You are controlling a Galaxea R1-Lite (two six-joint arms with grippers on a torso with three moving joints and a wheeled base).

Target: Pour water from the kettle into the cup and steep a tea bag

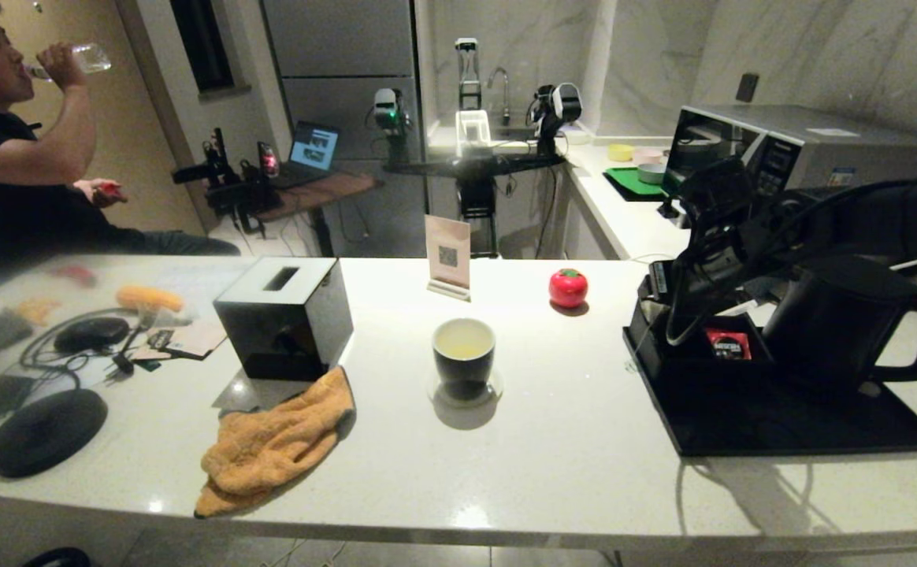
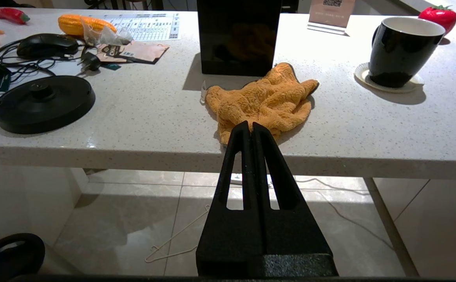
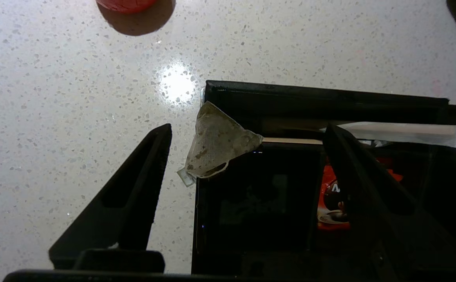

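The black cup (image 1: 464, 358) stands on a white coaster mid-counter, holding pale yellowish water (image 1: 462, 346). The black kettle (image 1: 829, 315) sits on the black tray (image 1: 781, 429) at the right. My right gripper (image 1: 667, 303) hangs open over the organiser box at the tray's back left corner. In the right wrist view the pale tea bag (image 3: 216, 145) lies on that box's rim, between and below the spread fingers of the gripper (image 3: 247, 129), untouched. My left gripper (image 2: 250, 125) is shut and empty, parked at the counter's front edge; the cup (image 2: 402, 51) is far off.
A red Nescafe sachet (image 3: 330, 196) lies in the box. On the counter are a black tissue box (image 1: 285, 315), an orange cloth (image 1: 277, 441), a red tomato (image 1: 568, 287), a sign card (image 1: 448, 256) and the kettle base (image 1: 46, 431) with cables.
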